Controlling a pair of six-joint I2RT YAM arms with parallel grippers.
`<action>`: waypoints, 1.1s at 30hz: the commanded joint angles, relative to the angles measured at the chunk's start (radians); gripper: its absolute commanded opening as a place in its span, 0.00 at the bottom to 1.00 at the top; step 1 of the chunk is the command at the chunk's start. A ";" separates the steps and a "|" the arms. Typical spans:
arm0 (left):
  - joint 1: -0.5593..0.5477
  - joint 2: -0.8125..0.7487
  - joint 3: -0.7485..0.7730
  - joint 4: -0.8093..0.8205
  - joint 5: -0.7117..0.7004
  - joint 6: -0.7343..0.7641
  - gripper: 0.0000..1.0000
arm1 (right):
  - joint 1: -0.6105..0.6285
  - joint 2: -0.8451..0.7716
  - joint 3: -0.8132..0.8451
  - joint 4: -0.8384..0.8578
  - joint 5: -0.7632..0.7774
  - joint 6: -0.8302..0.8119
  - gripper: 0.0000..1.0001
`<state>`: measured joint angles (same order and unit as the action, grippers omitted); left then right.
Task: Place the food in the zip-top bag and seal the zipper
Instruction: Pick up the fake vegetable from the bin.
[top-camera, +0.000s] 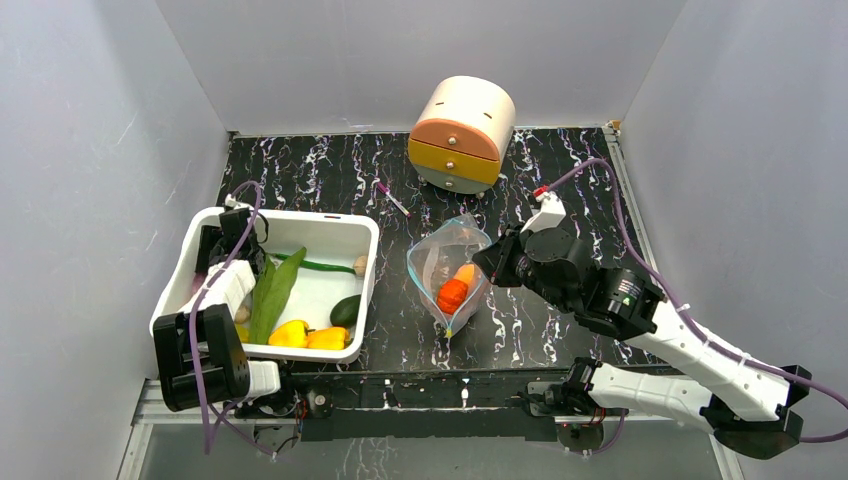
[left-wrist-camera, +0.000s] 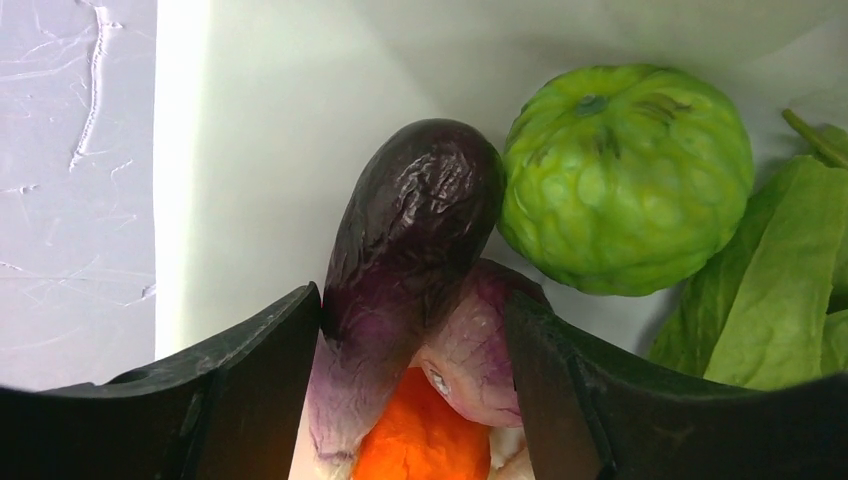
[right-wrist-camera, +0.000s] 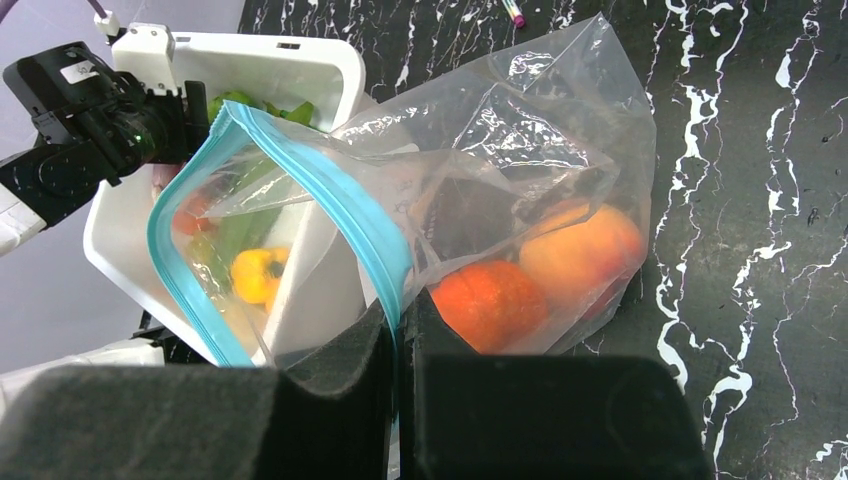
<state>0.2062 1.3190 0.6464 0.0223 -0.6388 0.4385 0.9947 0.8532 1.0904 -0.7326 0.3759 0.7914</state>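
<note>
Tabletop (top-camera: 330, 170): black marble-look w/ white veins, pale walls close on 3 sides. Open room is mostly the upper-left strip of the top view and the area right of ctr. A round drawer unit (top-camera: 462, 135) sits at upper ctr, w/ a thin pen (top-camera: 392, 198) just below-left of it.

White tub (top-camera: 300, 215): hard plastic, rounded rim, lower left of the top view. Its right wall is near the zip-top bag (top-camera: 450, 270) but apart from it. In the tub: long green leaf (top-camera: 272, 290), glossy yellow peppers (top-camera: 308, 336) along the bottom rim, a dark green oval piece (top-camera: 346, 310). At the upper-left end, per the left wrist view: a wrinkled purple eggplant (left-wrist-camera: 410, 230) touching a bumpy lime-green round fruit (left-wrist-camera: 625, 175), w/ a purple-pink bulb (left-wrist-camera: 475, 350) and an orange piece (left-wrist-camera: 420, 440) lower in frame.

L gripper (left-wrist-camera: 412, 305) is down in that end, jaws apart, one each side of eggplant + bulb, inner edges right at their skins.

The bag is soft, clear and crinkled, at ctr of the top view. It holds an orange round fruit (right-wrist-camera: 490, 305) and a peach-coloured fruit (right-wrist-camera: 580, 250), the two touching. Mouth gapes toward the tub. R gripper (right-wrist-camera: 400, 330) is pinched together on the bag's blue-green zipper (right-wrist-camera: 330, 190).
</note>
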 joint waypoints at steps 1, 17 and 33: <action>0.004 0.001 0.017 0.021 -0.045 0.037 0.65 | 0.004 -0.032 0.045 0.052 0.034 -0.008 0.00; 0.005 0.014 0.041 0.022 -0.047 0.051 0.50 | 0.004 -0.041 0.068 0.044 0.037 -0.024 0.00; 0.005 -0.224 0.092 -0.142 0.127 -0.132 0.28 | 0.004 -0.070 0.042 0.041 0.031 0.004 0.00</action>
<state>0.2066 1.2297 0.6739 -0.0486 -0.6079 0.4175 0.9947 0.8101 1.1164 -0.7380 0.3935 0.7872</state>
